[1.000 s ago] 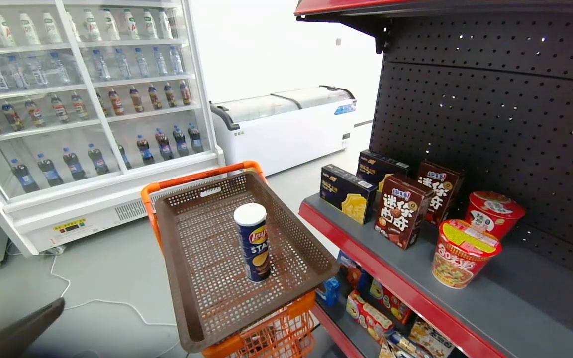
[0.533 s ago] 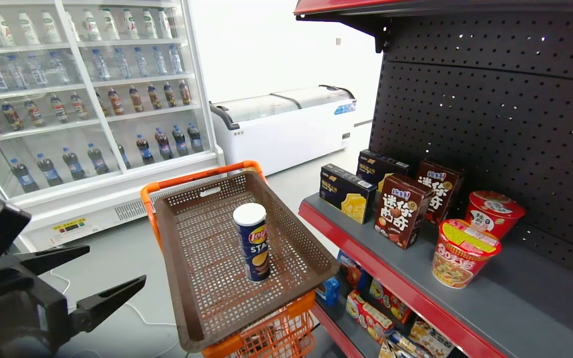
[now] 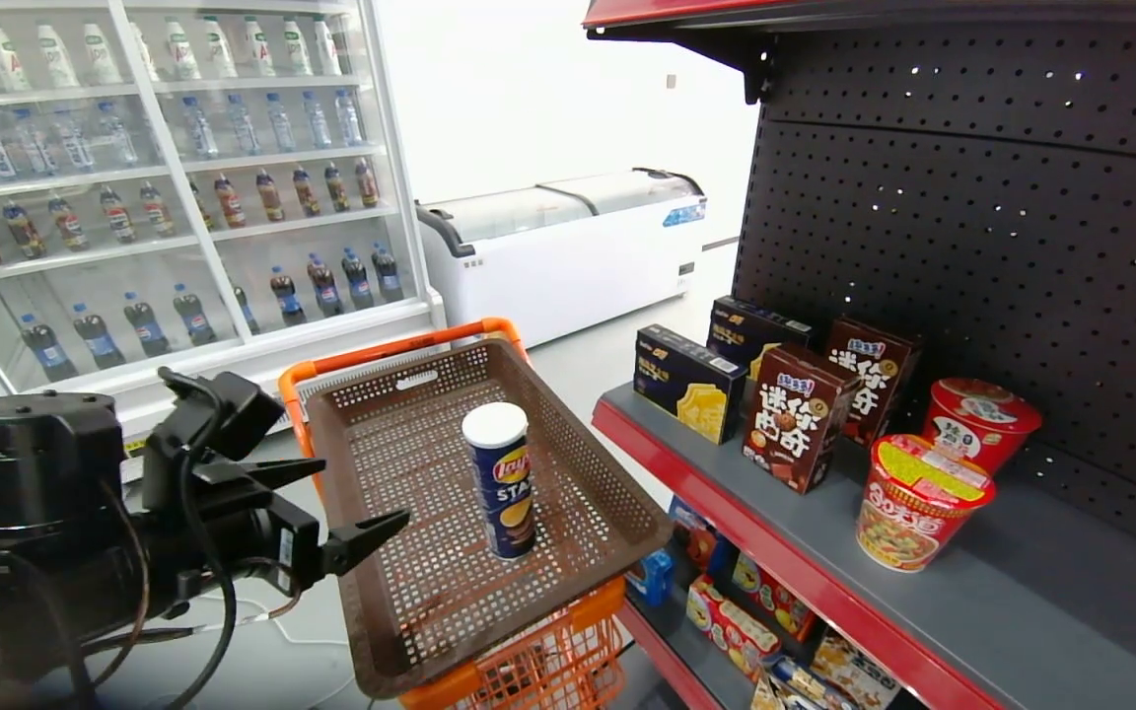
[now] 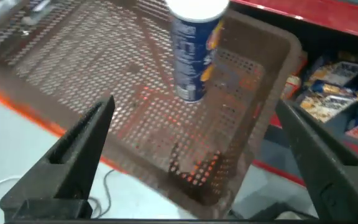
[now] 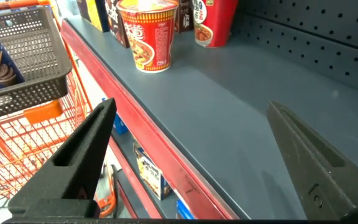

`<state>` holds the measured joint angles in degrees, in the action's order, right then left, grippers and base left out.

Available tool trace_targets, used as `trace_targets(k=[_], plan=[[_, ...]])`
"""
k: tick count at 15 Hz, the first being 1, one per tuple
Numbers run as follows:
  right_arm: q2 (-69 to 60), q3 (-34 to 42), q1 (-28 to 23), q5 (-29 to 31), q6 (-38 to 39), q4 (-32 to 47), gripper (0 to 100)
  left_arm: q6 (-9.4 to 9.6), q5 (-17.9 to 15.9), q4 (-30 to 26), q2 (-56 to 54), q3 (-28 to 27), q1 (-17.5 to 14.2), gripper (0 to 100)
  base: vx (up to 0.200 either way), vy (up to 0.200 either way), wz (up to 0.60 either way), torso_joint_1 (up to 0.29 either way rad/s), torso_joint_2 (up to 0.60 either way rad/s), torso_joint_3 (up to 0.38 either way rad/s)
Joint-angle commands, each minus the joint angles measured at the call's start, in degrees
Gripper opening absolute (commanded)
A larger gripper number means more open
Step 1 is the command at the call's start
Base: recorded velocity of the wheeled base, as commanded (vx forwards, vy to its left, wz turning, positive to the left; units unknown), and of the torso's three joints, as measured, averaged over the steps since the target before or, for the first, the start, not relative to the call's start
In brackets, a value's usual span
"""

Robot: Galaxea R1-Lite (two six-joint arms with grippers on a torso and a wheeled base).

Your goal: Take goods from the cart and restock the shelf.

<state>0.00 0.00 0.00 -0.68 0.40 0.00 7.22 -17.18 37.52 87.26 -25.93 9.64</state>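
Black left gripper (image 3: 380, 487) has swung in from seven o'clock, jaws spread, reaching the nine-o'clock rim of the brown basket (image 3: 371, 680); chips can (image 3: 501, 483) stands upright inside, ungrasped, so pickup looks next; right gripper (image 5: 191, 109) hangs spread-jawed over the shelf (image 5: 241, 124).

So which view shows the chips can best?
The head view: the chips can stands upright in the brown basket, whole from lid to base. The left wrist view shows it closer, lid partly cut off. The right wrist view catches a part at the edge.
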Motion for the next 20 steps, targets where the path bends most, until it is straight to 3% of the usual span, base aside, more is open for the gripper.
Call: trace_targets(k=[1, 5, 11, 14, 19, 20], plan=[[0.0, 0.0, 0.0, 0.0, -0.1, 0.0, 100, 0.17, -2.0, 2.4, 7.7, -0.7, 2.6, 100, 0.0, 0.0, 0.0, 0.0, 0.0, 0.0], [0.0, 0.0, 0.0, 0.0, 0.0, 0.0, 100, 2.45, -2.1, 4.6, 14.6, -1.8, 3.2, 100, 0.0, 0.0, 0.0, 0.0, 0.0, 0.0], [0.0, 0.0, 0.0, 0.0, -0.1, 0.0, 100, 2.98, -2.2, 13.5, 23.9, -5.2, 3.4, 100, 0.0, 0.0, 0.0, 0.0, 0.0, 0.0], [0.0, 0.0, 0.0, 0.0, 0.0, 0.0, 100, 6.05, -2.2, 15.8, 30.3, -10.3, 3.4, 100, 0.0, 0.0, 0.0, 0.0, 0.0, 0.0], [0.0, 0.0, 0.0, 0.0, -0.1, 0.0, 100, 3.24, -3.5, 20.9, 34.7, -11.7, 6.7, 100, 0.0, 0.0, 0.0, 0.0, 0.0, 0.0], [0.0, 0.0, 0.0, 0.0, -0.1, 0.0, 100, 1.66, -3.5, 21.0, 35.3, -13.2, 8.1, 100, 0.0, 0.0, 0.0, 0.0, 0.0, 0.0]])
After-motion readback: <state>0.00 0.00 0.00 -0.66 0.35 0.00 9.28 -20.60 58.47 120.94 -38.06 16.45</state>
